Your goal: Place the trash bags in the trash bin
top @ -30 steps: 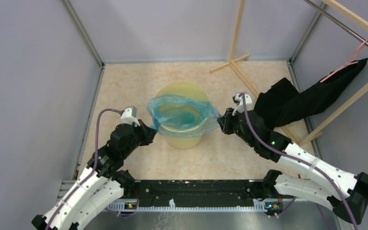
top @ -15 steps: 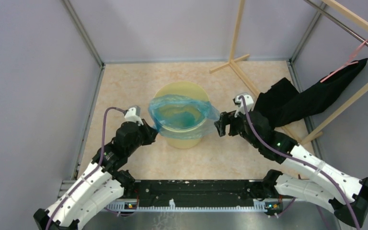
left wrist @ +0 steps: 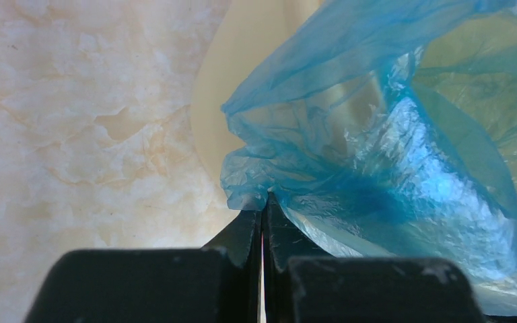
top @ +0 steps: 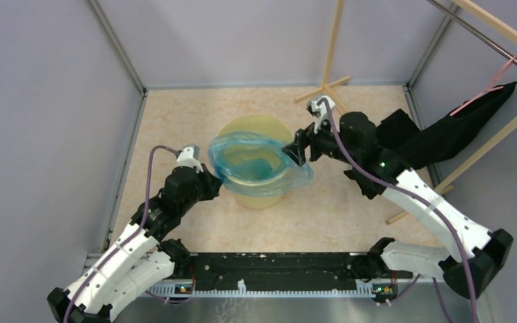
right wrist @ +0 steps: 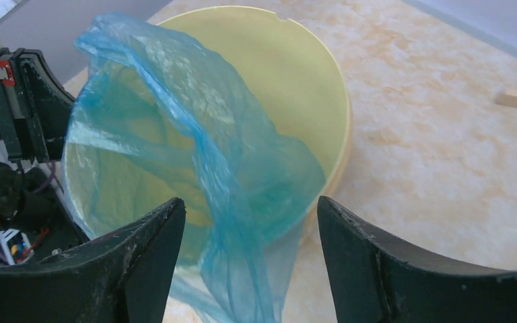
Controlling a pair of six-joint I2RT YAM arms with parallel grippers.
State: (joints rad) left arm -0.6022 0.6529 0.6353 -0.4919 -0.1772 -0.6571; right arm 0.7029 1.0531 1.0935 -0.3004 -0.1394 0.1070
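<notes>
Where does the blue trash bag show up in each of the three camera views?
Top external: the trash bag is at centre, draped over the near part of the trash bin.
Left wrist: the trash bag fills the right half, its corner pinched in the shut left tool at bottom centre.
Right wrist: the trash bag is centre-left, framed by the open right tool.
Shared landmark: the trash bin's pale-yellow wall.

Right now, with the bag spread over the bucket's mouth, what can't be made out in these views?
Top external: floor of the trash bin, veiled by the trash bag.
Left wrist: how much film the left gripper pinches, hidden between its shut fingers.
Right wrist: whether the open right gripper touches the film hanging between its fingers.
</notes>
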